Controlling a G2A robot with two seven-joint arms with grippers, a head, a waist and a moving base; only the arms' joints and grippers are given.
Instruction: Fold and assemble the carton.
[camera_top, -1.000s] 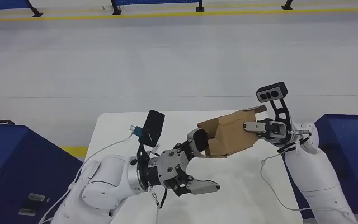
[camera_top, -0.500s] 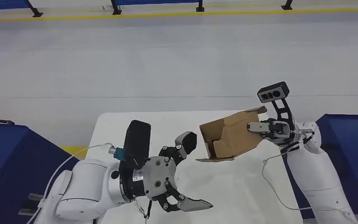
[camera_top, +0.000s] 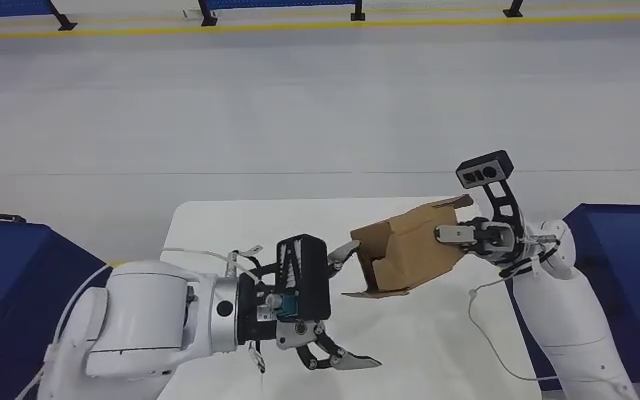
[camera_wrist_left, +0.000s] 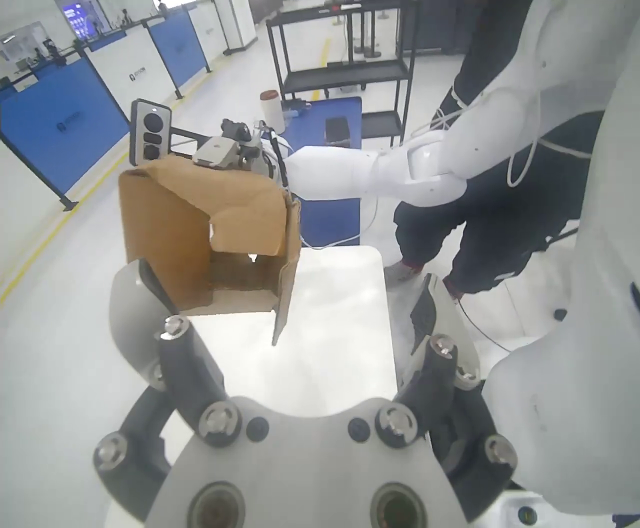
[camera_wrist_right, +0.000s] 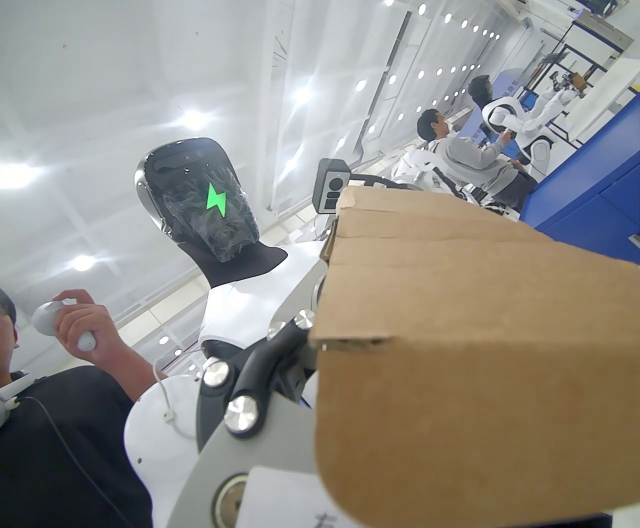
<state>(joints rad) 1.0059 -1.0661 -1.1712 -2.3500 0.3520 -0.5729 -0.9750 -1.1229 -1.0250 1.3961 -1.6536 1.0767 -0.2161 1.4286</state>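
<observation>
Progress: carton (camera_top: 410, 250) is opened into a tube, roughly mid-task by the look of it. The flaps at the open mouth are unfolded, one hanging down, and closing them is left.
Carton: held in the air over the counter's (camera_top: 200, 225) right half, toward the far edge.
Right tool (camera_top: 455, 233): clamped on the carton's far end.
Left tool (camera_top: 352, 305): spread wide and empty, just before the mouth — contact unclear.
Around: white cable (camera_top: 480, 320) lies by the right edge.
In the way: likely the hanging flap itself.
</observation>
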